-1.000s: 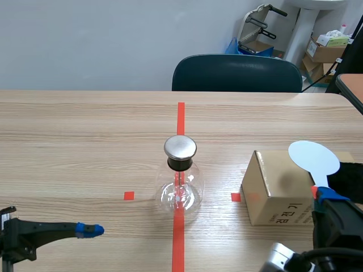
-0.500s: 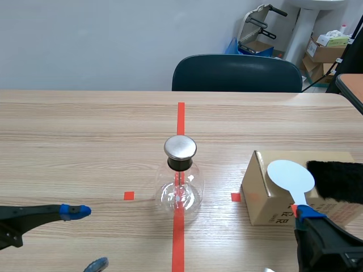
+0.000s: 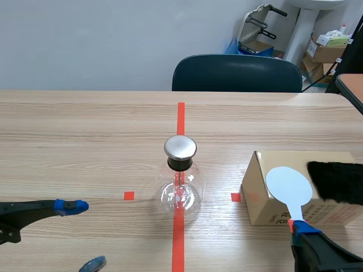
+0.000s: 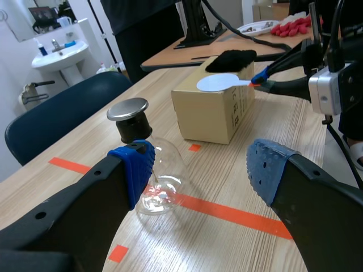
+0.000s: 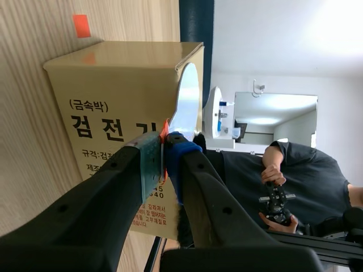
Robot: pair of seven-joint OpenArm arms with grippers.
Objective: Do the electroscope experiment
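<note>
I count one electroscope (image 3: 180,182) on the table (image 3: 85,130): a single round glass flask with one metal disc cap (image 3: 180,147), standing upright on the red tape line, between the two small tape squares. My left pincer (image 3: 82,235) is held level, well above the table, near my edge of the table, its two blue-padded fingers spread wide with nothing in them, and the flask stands ahead of it. My right pincer (image 3: 298,228) is clamped tight on the handle of one white round paddle (image 3: 289,184), whose disc is held up in front of the one cardboard box (image 3: 262,195). One black furry pad (image 3: 337,181) lies on top of that box. One dark blue chair (image 3: 235,73) stands across the table.
</note>
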